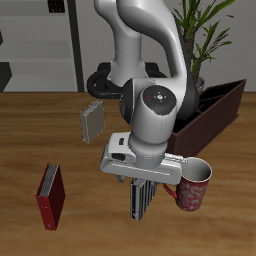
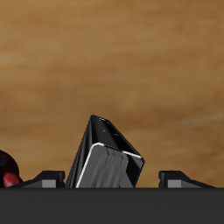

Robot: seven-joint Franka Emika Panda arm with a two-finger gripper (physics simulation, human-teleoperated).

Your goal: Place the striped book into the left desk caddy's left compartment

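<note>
My gripper [image 1: 140,186] is open around the striped book [image 1: 140,200], a thin book with narrow dark-grey and whitish stripes. The book stands upright on the table near the front edge. In the wrist view the book [image 2: 109,157] sits between my two fingers [image 2: 51,179], seen from its top edge. The left desk caddy [image 1: 218,108], a long dark maroon-brown box with a black inside, stands farther back, partly hidden behind the arm. Its dividers do not show.
A red patterned mug [image 1: 193,186] stands right beside the striped book; part of it also shows in the wrist view [image 2: 7,171]. A plain grey checked book [image 1: 92,122] stands farther back. A red book [image 1: 50,195] stands near the front edge. A potted plant [image 1: 205,30] is behind the caddy.
</note>
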